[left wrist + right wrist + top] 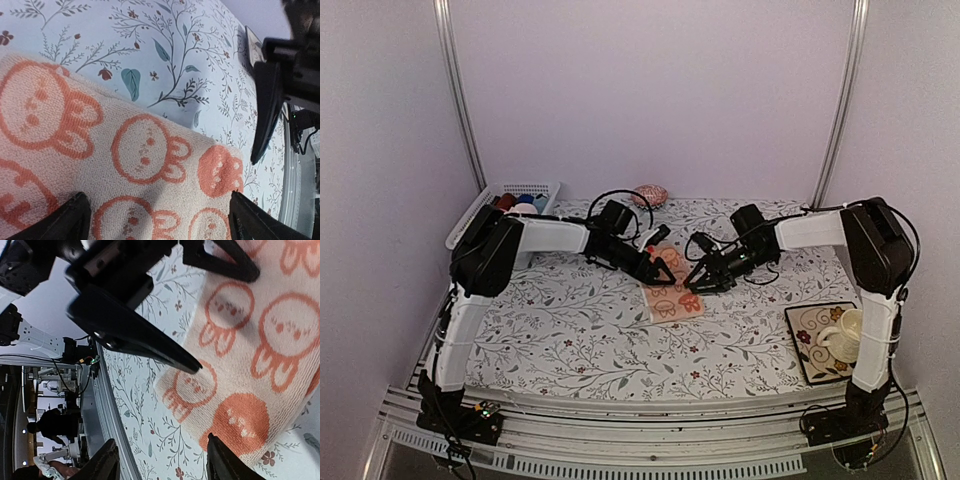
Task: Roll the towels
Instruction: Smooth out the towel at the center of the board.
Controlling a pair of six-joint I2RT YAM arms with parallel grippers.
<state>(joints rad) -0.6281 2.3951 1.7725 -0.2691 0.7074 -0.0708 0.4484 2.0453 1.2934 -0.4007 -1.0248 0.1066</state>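
The peach-orange towel (678, 303) with cream and orange swirly figures lies flat on the floral tablecloth at mid-table. My left gripper (660, 270) is open and low over the middle of the towel. In the left wrist view the towel (100, 150) fills the space between the gripper's (160, 222) spread fingertips (75, 220). My right gripper (698, 282) is open at the towel's right edge. In the right wrist view one fingertip (225, 460) sits by the towel's (250, 340) orange corner. A pinkish bundle (650, 194) lies at the back; I cannot tell if it is the pink towel.
A white basket (542, 188) with small coloured rolled cloths stands at the back left. A patterned tray (807, 330) holding a cream mug (845, 335) sits at the front right. The left gripper's fingers (150, 340) cross the right wrist view, close to the right gripper (162, 460).
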